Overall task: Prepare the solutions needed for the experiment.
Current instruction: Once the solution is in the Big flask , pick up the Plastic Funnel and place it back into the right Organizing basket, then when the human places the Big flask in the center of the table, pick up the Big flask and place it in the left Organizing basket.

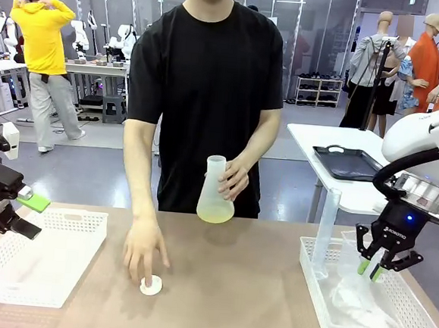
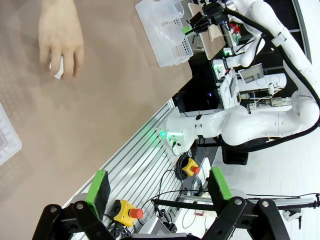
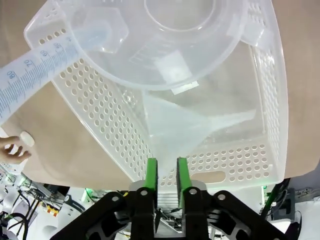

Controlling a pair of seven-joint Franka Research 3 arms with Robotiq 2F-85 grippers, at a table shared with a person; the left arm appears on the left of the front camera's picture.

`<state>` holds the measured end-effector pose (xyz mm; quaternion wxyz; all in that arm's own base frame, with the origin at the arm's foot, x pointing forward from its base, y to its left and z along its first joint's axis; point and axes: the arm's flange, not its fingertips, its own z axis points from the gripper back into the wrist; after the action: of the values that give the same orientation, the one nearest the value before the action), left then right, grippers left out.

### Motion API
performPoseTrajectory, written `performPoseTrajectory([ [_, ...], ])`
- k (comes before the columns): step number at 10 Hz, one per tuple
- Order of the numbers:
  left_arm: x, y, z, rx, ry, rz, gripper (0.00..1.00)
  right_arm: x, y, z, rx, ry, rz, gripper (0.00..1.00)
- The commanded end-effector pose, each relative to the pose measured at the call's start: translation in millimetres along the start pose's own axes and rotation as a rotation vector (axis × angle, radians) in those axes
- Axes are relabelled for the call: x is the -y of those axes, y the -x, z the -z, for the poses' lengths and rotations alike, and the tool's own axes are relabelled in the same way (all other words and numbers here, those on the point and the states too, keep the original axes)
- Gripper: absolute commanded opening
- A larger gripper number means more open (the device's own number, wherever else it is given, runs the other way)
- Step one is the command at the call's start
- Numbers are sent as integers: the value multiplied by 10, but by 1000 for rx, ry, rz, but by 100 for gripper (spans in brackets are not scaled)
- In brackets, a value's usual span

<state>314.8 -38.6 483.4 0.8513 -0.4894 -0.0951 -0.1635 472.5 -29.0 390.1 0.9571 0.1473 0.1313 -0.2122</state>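
Solutions (image 1: 215, 214): pale yellow cloudy liquid lying shallow in translucent conical flask (image 1: 214, 185), which a person's hand (image 1: 235, 177) is holding above the table's (image 1: 255, 296) far edge. Left gripper (image 2: 159, 179) is gaping wide; right gripper (image 3: 167, 167) is pinching the stem of a clear funnel (image 3: 192, 125).

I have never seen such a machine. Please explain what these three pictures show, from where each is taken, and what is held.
Two robot arms share a table with a person. The front picture looks across the table from the robot's side. The other two come from cameras on each wrist, looking along that claw. The person holds a flask of pale yellow liquid and touches a small white disc with the other hand. The left claw is open and empty, near the left basket. The right claw pinches the stem of a clear funnel in the right basket.
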Motion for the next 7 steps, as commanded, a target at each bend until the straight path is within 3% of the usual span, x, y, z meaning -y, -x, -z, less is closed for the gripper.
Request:
performPoseTrajectory([
  [1,12,-27,17,12,27,20,100,-3,-17,-8,-1,0,-11,15],
  [7,12,-27,17,12,27,20,100,-3,-17,-8,-1,0,-11,15],
])
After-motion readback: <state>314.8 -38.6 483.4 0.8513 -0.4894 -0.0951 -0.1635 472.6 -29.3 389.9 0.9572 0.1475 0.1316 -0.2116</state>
